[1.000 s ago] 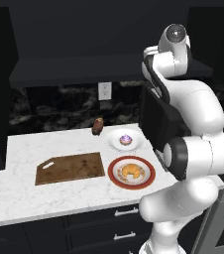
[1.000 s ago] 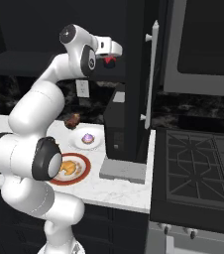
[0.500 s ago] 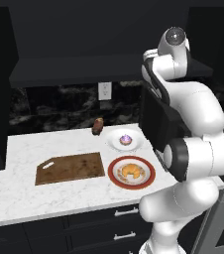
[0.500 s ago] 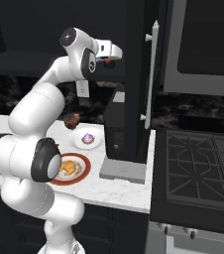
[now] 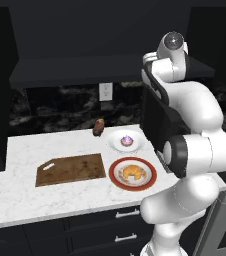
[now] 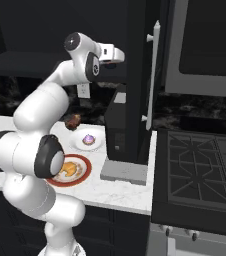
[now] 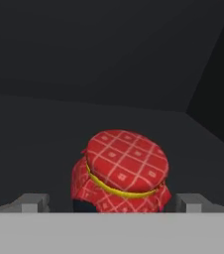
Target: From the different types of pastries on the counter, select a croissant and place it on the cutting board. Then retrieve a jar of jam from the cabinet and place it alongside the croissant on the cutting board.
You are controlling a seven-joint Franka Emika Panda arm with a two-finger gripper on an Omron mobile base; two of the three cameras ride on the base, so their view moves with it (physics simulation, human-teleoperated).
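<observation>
Jam jar [image 7: 121,171], red with a checked cloth lid, sits on the dark cabinet floor right in front of our claw [image 7: 113,203], whose tips stand wide apart on either side of it, not gripping. Down on the worktop [image 5: 20,195] we see the croissant [image 5: 132,173] on a red-rimmed plate [image 5: 116,181], just beside the bare cutting board [image 5: 71,169].

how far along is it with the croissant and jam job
Nothing looks finished: the croissant sits on the red-rimmed plate, and the cutting board is bare. In hand: the open gripper is in the dark cabinet with the jam jar between its fingertips, not yet gripped. Left: grasp the jar, carry it to the board, move the croissant there.
</observation>
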